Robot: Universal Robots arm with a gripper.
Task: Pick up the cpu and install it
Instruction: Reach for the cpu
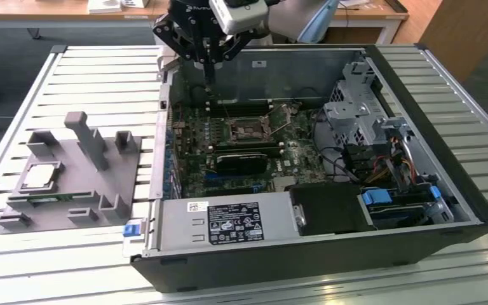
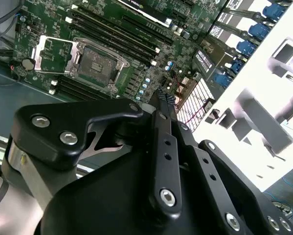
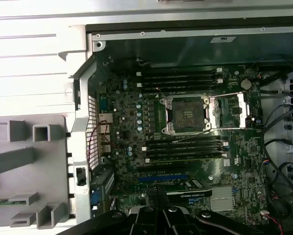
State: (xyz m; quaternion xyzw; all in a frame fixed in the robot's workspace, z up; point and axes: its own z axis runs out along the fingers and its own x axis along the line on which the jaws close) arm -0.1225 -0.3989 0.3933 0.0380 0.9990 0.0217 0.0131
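step: pick-up not begun | gripper (image 1: 209,100) over case (image 1: 312,260) corner, fingers (image 1: 209,79) together, empty | cpu (image 1: 40,176) on grey fixture (image 1: 100,184), tabletop (image 1: 100,70) edge at exterior view's left | grasp calls for fingers parted

The open motherboard socket (image 3: 184,115) sits mid-board inside the computer case (image 3: 185,41), memory slots (image 3: 178,78) flanking it on two sides; the gripper (image 3: 156,193) hangs near it, and a grey holder (image 3: 19,161) lies outside the case wall
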